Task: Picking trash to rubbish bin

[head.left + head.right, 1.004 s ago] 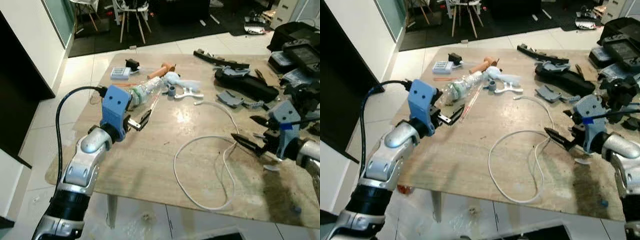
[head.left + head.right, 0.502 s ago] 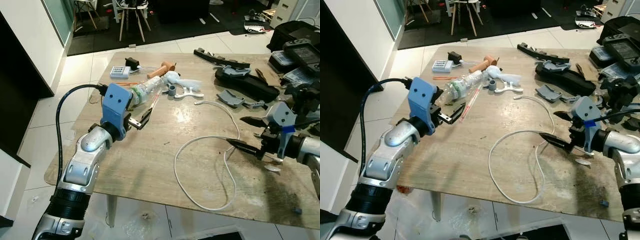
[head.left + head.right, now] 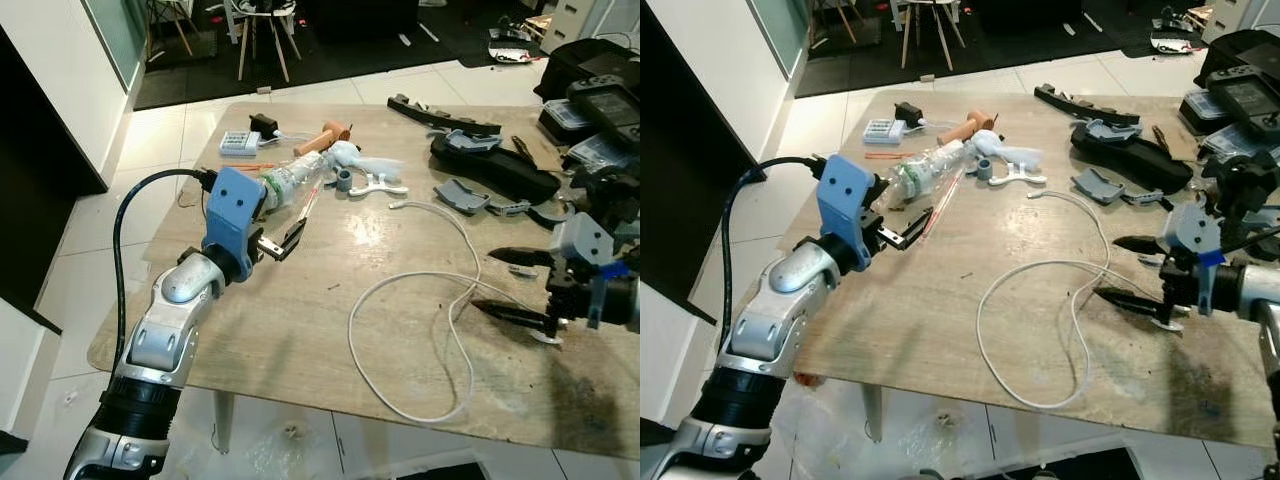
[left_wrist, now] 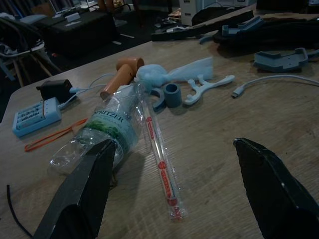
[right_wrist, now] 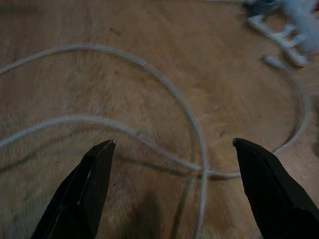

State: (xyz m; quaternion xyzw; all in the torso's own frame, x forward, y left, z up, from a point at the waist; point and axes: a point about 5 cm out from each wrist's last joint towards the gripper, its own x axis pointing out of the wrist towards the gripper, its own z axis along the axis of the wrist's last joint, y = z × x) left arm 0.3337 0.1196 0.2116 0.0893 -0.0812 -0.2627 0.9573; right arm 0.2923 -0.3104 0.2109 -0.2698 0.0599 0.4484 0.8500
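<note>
A clear plastic bottle (image 3: 288, 184) lies on its side on the wooden table (image 3: 300, 330), toward the far left. A thin clear tube with red print (image 4: 160, 167) lies beside it. My left gripper (image 3: 280, 240) hovers open just short of both, the bottle (image 4: 107, 132) close ahead of its fingers. A white cable (image 3: 425, 300) loops across the table's middle. My right gripper (image 3: 483, 280) stands open at the right, fingers level above the table, pointing at the cable (image 5: 194, 129). A small white scrap (image 3: 546, 338) lies under that gripper.
Behind the bottle are a blue battery charger (image 3: 240, 145), an orange handle (image 3: 322, 137) and pale blue plastic parts (image 3: 365, 172). Dark grey tool parts (image 3: 490, 165) and black cases (image 3: 600, 90) crowd the far right. Chairs (image 3: 265, 30) stand beyond the table on the dark carpet.
My right gripper has turned and shifted a little. The left arm has stayed put.
</note>
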